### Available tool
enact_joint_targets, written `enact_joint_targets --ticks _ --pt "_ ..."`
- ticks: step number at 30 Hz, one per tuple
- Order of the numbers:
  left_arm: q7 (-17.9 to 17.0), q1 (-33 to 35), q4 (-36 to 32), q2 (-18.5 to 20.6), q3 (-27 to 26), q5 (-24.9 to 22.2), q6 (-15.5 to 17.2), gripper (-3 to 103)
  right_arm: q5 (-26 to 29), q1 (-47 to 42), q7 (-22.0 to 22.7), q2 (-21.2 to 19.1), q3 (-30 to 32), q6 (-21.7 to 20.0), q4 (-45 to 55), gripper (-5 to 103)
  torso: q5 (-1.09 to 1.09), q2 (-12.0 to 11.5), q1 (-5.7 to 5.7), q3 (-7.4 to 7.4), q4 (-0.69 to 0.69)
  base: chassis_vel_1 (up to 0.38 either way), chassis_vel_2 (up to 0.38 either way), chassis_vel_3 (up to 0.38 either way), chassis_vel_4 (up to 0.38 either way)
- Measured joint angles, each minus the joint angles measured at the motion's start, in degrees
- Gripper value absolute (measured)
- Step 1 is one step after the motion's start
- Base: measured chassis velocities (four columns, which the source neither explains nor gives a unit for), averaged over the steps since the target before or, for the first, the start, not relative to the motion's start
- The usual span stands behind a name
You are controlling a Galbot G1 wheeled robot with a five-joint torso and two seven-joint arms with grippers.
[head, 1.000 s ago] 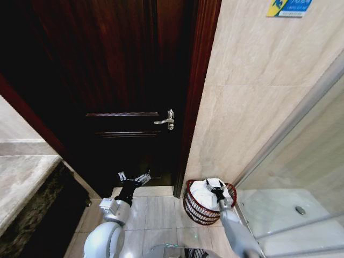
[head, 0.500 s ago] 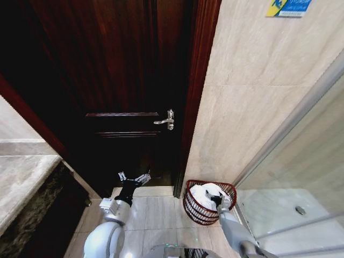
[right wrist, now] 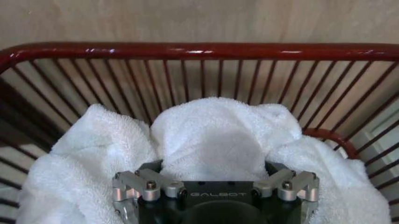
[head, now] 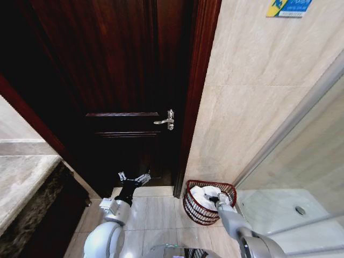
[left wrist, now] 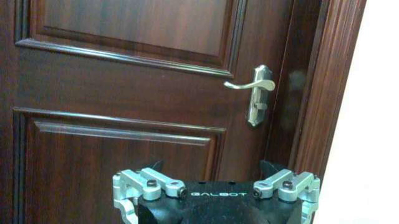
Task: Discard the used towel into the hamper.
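Right gripper point(head: 213, 200): low inside the hamper, pressed into the towel. In the right wrist view point(right wrist: 215, 175) white terry fills the space between its finger bases, but the fingers are open, not clamped on the towel.
Towel point(right wrist: 212, 140): white terry cloth, bunched in soft folds inside the basket, mounded round the gripper and resting against the wire wall; in the head view point(head: 204, 194) it lies below the rim.
Hamper point(head: 194, 209): dark red wire basket with upright bars and a thick rounded rim point(right wrist: 206, 49), standing on the pale floor tiles in the corner between the door frame and the shower screen, against the beige tiled wall.
Left gripper point(head: 134, 179): held low in front of the door, well apart from the hamper, fingers spread and empty; its finger bases show at the edge of the left wrist view point(left wrist: 215, 186).
Door point(head: 118, 80): dark wood with raised panels, shut, with a silver lever handle point(left wrist: 257, 93) near the frame.
Change: a second ago the towel stood heaped above the rim with the right gripper on top; half a second ago it was partly sunk; now both sit lower in the basket. The left arm has kept its place.
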Motion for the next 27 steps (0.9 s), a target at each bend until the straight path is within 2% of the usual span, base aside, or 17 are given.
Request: enact_joint_targets --ticks 8,12,14,16,17,20,21,24,25,27 --pt "0.0 0.0 0.0 0.0 0.0 0.0 0.0 100 0.3 -0.6 -0.6 -0.5 -0.5 0.0 1.5 100 0.01 0.0 0.00 0.00 0.01 0.000 0.000 0.000 0.000" --pt "0.0 0.0 0.0 0.0 0.0 0.0 0.0 100 2.8 -6.9 -5.3 -2.4 -1.6 1.6 10.6 100 0.02 0.0 0.00 0.00 -0.01 0.000 0.000 0.000 0.000" --pt "0.0 0.0 0.0 0.0 0.0 0.0 0.0 100 3.3 -8.8 -5.9 -2.9 -1.7 2.0 13.2 100 0.02 0.0 0.00 0.00 0.01 0.000 0.000 0.000 0.000" --pt "0.0 0.0 0.0 0.0 0.0 0.0 0.0 100 4.0 -14.3 -7.4 -4.8 -1.7 3.9 21.2 100 0.05 0.0 0.00 0.01 0.00 0.000 0.000 0.000 0.000" --pt "0.0 0.0 0.0 0.0 0.0 0.0 0.0 100 4.0 -14.3 -7.4 -4.8 -1.7 3.9 21.2 100 0.05 0.0 0.00 0.01 0.00 0.000 0.000 0.000 0.000" --pt "0.0 0.0 0.0 0.0 0.0 0.0 0.0 100 5.0 -23.4 -9.5 -8.9 -2.7 -0.2 36.8 100 -0.03 0.0 -0.01 0.00 -0.03 0.000 0.000 0.000 0.000" --pt "0.0 0.0 0.0 0.0 0.0 0.0 0.0 100 5.0 -23.4 -9.5 -8.9 -2.7 -0.2 36.8 100 -0.03 0.0 -0.01 0.00 -0.03 0.000 0.000 0.000 0.000" --pt "0.0 0.0 0.0 0.0 0.0 0.0 0.0 100 9.5 -28.2 -10.3 -11.8 -3.2 -5.5 45.5 100 0.02 0.0 -0.01 0.00 -0.02 0.000 0.000 0.000 0.000" --pt "0.0 0.0 0.0 0.0 0.0 0.0 0.0 100 9.5 -28.2 -10.3 -11.8 -3.2 -5.5 45.5 100 0.02 0.0 -0.01 0.00 -0.02 0.000 0.000 0.000 0.000" --pt "0.0 0.0 0.0 0.0 0.0 0.0 0.0 100 14.7 -30.1 -10.4 -13.6 -3.6 -10.2 50.5 100 -0.01 0.0 -0.01 0.00 0.01 0.000 0.000 0.000 0.000"
